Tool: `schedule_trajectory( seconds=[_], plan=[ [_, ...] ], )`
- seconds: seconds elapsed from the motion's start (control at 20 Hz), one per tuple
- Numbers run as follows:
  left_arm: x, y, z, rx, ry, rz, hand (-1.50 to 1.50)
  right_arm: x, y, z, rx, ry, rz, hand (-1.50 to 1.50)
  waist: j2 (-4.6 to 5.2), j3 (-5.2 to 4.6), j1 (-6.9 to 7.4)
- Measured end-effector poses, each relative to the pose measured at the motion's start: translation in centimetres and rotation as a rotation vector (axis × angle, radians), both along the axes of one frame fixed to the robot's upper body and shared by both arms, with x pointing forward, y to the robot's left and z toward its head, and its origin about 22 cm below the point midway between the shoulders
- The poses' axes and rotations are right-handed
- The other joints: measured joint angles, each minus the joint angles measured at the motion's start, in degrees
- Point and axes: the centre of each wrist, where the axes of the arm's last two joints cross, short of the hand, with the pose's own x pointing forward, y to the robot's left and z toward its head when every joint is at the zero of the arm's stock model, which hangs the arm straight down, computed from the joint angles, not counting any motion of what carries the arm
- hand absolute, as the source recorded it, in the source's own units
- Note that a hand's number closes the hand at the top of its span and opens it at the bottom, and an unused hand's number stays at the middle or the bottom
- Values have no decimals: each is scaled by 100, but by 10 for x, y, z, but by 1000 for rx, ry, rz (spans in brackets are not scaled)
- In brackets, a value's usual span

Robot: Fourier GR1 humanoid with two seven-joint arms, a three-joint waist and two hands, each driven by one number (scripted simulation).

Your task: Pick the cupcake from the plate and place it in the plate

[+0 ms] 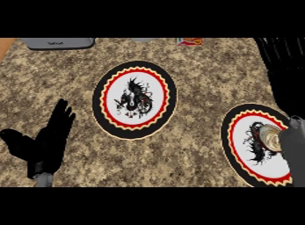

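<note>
Cupcake (270, 136) on right plate (236, 132), tucked beside the right forearm. Right hand (284, 74) nearer, just beyond it, fingers straight, holding nothing. Left hand (48, 136) spread, resting lower left. Middle plate (134, 70) leftward across worktop (200, 66).

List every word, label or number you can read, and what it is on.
On the grey appliance: a pale mark, too blurred to read.
On the red and white packet: print too small to read.
On the middle plate and right plate: black figure only, no words.
</note>
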Motion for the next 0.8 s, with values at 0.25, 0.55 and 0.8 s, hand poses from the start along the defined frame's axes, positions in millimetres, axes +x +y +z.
schedule_trajectory(
  seconds=[0.25, 0.55, 0.8],
  plan=[
    [3, 10, -6, 138, 6, -6, 0, -17, -46, -9, -54, 82, 62, 150, 144, -75, 13],
    [-3, 23, -17, 220, 58, 0, 0, -35, -100, 31, -673, 16, -107, 150, 185, -147, -217],
    [-1, 21, -20, 242, 73, -15, 0, -58, -130, -57, -463, 96, -213, -150, 230, -82, -172]
  ],
)
